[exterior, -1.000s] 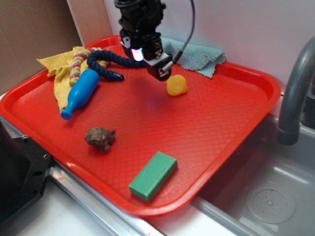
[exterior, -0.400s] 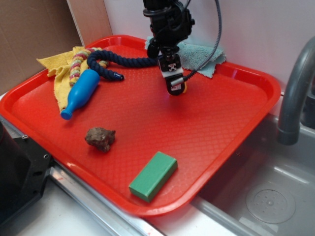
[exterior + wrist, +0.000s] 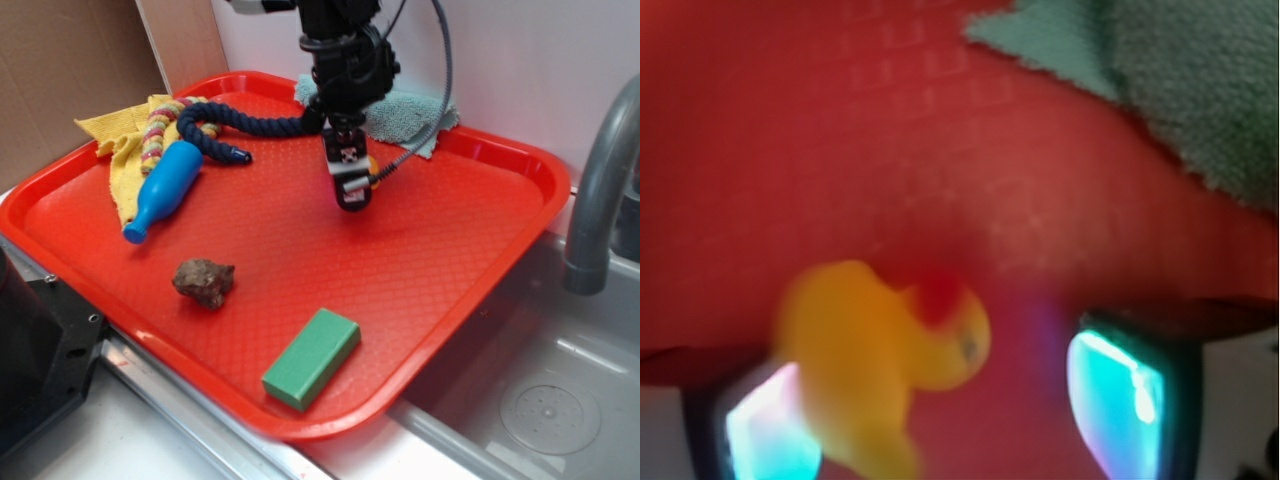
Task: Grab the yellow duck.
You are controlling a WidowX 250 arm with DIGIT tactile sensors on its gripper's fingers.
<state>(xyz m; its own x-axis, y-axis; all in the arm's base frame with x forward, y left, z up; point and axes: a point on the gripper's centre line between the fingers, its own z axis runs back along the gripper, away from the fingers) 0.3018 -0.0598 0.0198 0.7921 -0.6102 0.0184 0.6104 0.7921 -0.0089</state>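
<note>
Lowering our hand (image 3: 352, 196) onto the red tray (image 3: 480, 270), we have its fingers (image 3: 1118, 400) spread wide with the yellow duck (image 3: 880, 360) between them, nearer the left one. Nothing is gripped yet; closing and lifting remain. A teal cloth (image 3: 1170, 80) lies farther back.

Teal cloth (image 3: 1200, 80) just beyond duck (image 3: 880, 360)

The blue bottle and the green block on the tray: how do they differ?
The blue bottle is rounded with a narrow neck; the green block is flat-sided and rectangular. The bottle lies partly on the yellow cloth at the tray's left; the block sits on bare tray near the front edge. Both lie flat, away from the gripper.
</note>
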